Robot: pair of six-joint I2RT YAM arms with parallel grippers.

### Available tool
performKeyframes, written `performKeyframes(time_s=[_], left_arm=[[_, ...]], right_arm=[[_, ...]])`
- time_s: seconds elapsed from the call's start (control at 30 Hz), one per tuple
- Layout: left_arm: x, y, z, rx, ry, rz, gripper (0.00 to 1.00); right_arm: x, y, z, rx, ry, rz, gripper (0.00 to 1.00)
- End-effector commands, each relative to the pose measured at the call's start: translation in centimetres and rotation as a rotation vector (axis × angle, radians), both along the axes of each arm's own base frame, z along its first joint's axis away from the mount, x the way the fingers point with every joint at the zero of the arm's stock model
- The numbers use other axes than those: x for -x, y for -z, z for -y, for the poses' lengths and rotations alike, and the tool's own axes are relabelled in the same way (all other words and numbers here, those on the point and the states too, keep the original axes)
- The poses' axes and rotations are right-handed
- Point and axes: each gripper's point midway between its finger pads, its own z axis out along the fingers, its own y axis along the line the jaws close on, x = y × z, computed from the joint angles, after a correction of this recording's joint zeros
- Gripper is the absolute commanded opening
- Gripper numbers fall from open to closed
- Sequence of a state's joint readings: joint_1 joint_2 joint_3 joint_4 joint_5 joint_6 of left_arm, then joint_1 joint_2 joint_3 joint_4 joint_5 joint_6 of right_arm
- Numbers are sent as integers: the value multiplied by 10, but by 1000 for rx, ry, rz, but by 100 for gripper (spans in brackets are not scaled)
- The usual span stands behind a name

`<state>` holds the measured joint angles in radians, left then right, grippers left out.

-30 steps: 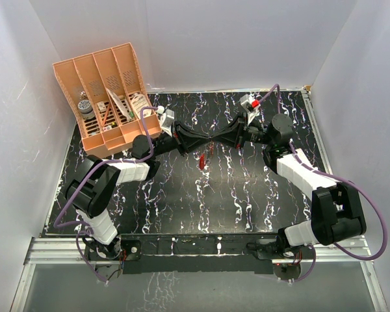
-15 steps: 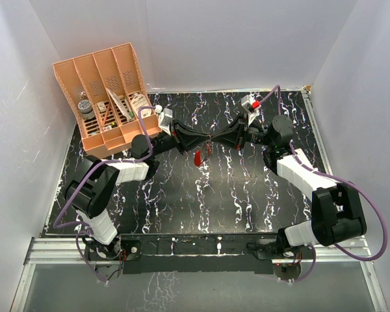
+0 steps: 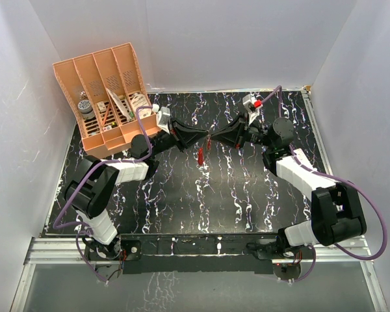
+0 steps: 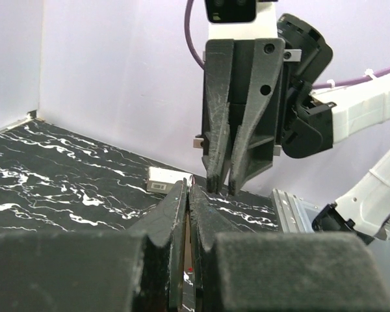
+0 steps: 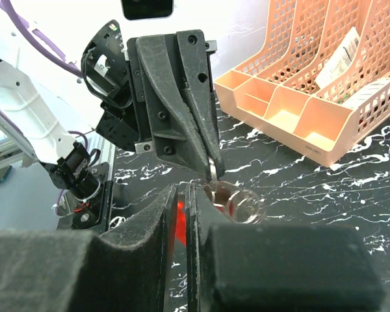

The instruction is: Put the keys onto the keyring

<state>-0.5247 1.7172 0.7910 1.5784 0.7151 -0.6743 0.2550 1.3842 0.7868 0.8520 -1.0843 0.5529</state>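
The table (image 3: 247,195) has a smooth black top veined in white like marble, with a soft sheen. The organiser (image 3: 110,140) is peach plastic with open lattice walls and a semi-matt finish. The left gripper (image 5: 211,174) and the right gripper (image 4: 223,190) are matt black plastic, faintly ridged. The arm shells (image 3: 299,170) are smooth white plastic, the cable (image 4: 351,80) has a glossy purple sheath, and the rail (image 3: 52,250) at the near edge looks like brushed metal.
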Motion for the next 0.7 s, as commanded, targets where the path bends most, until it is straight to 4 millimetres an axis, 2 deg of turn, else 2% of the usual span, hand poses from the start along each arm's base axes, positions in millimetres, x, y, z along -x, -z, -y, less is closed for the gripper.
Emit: performKeyframes(time_s=[0.0, 0.2, 0.47, 0.67], left_arm=[[8, -66, -21, 155, -83, 229, 0], [9, -65, -20, 149, -82, 228, 0], [25, -65, -23, 136, -47, 257, 0], [32, -65, -24, 130, -28, 260, 0]], right_arm=[[-1, -10, -5, -46, 27, 47, 11], [-10, -8, -9, -57, 72, 43, 13], [-14, -10, -4, -45, 81, 70, 21], [-6, -12, -5, -54, 5, 74, 27]])
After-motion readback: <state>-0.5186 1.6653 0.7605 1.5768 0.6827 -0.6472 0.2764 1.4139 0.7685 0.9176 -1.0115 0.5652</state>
